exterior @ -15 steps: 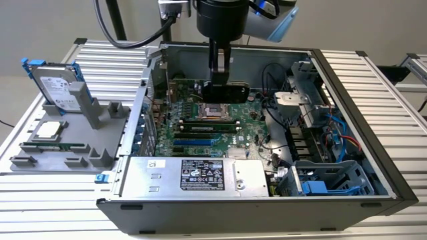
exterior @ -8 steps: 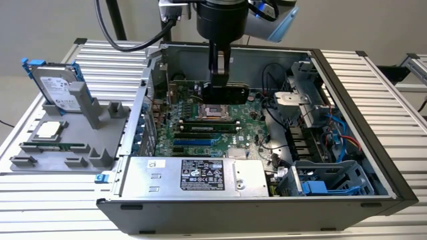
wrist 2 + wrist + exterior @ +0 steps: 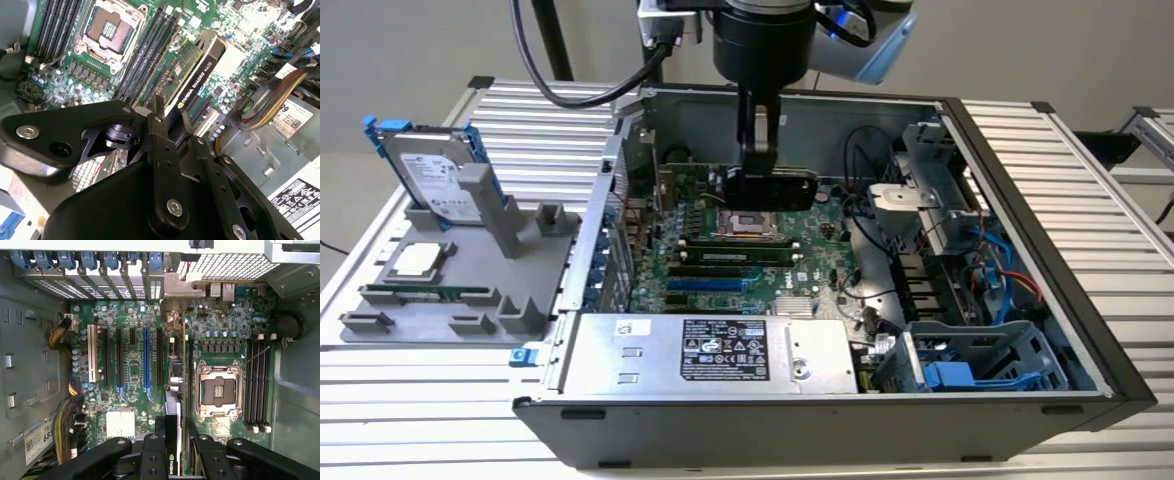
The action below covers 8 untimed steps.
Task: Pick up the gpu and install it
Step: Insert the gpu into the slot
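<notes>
One card in transit: gpu clamped edge-on in closed gripper, hovering over motherboard, blue slot toward nine o'clock; needing alignment, then pressing down.

gpu held on edge, black shroud and green board visible.

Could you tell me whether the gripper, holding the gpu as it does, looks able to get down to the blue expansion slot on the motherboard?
Probably yes. The gripper is shut on the gpu above the motherboard inside the open case, and nothing stands over the blue slot in the first wrist view.
</notes>
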Motion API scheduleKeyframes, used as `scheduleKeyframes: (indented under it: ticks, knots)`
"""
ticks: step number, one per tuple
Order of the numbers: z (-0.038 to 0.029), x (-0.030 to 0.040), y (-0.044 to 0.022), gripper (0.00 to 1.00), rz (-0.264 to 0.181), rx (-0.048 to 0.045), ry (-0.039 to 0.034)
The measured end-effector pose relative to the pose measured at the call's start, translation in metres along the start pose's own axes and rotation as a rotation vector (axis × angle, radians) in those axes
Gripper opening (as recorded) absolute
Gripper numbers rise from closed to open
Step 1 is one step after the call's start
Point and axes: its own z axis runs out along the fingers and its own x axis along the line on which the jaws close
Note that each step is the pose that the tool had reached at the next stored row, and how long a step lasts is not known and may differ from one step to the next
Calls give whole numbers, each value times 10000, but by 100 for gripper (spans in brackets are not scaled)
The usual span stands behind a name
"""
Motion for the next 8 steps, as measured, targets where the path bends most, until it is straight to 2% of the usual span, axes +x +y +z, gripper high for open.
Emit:
scheduleKeyframes:
  ticks: [8]
  knots:
    - [30,2,1,0,-74,-3,-2]
